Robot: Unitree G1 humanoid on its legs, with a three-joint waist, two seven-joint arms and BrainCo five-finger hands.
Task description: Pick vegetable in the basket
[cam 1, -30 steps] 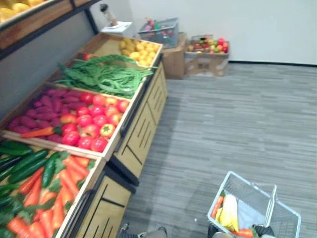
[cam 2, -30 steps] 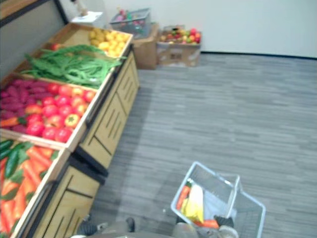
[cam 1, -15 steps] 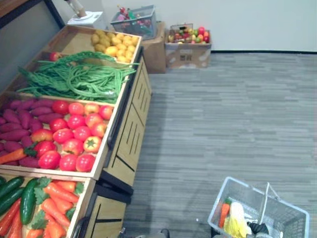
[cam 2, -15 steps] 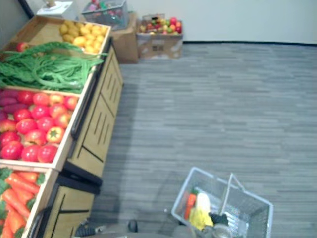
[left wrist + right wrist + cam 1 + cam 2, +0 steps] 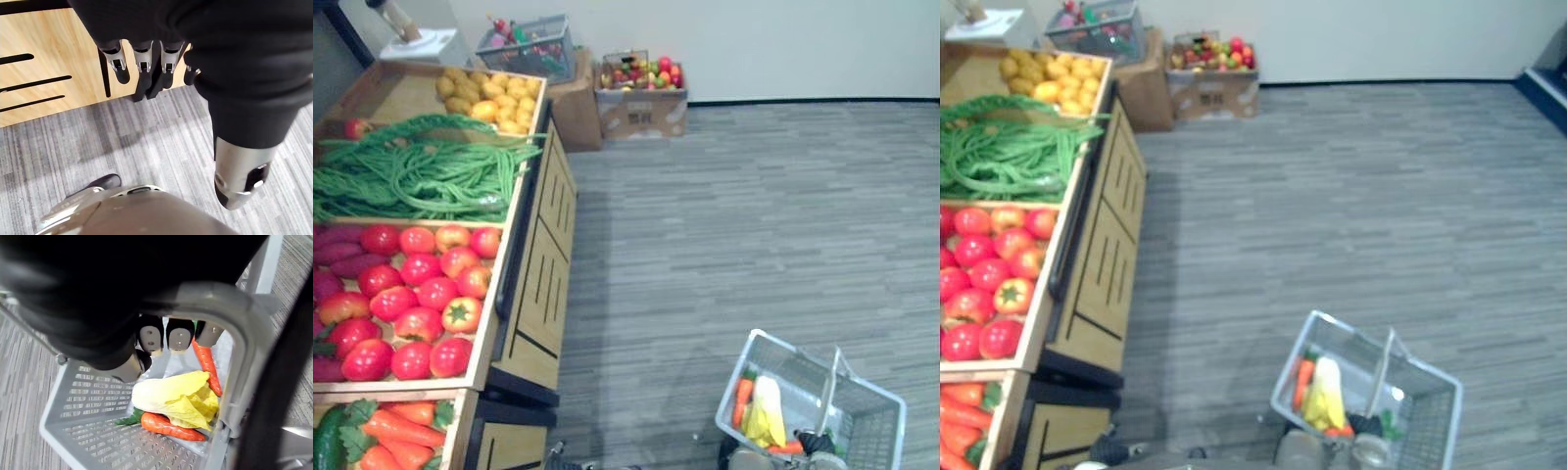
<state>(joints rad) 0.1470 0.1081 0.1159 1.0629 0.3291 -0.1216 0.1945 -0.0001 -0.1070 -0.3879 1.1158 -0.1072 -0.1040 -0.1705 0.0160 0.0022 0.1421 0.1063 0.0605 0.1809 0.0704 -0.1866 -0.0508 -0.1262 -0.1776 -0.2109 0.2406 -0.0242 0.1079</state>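
A grey wire basket (image 5: pixel 732 390) hangs low at my right side. My right hand (image 5: pixel 178 335) is shut round its grey handle (image 5: pixel 244 357), fingers and thumb curled under the bar. Inside lie a pale yellow cabbage (image 5: pixel 173 399) and two carrots (image 5: pixel 168 426), one of them along the side wall (image 5: pixel 742 401). On my left, the wooden stand holds bins of tomatoes (image 5: pixel 421 304), long green beans (image 5: pixel 411 176), carrots (image 5: pixel 391 436) and yellow produce (image 5: pixel 484 93). My left hand (image 5: pixel 143 61) hangs open beside the stand's wooden front, holding nothing.
Purple sweet potatoes (image 5: pixel 333 255) lie left of the tomatoes. A cardboard box of fruit (image 5: pixel 641 93) and a grey basket on another box (image 5: pixel 524 49) stand against the back wall. Grey carpet (image 5: pixel 754 215) stretches to the right of the stand.
The whole view has swung to the right, so the stand sits further left in the picture. The basket stays in my right hand with the same vegetables inside.
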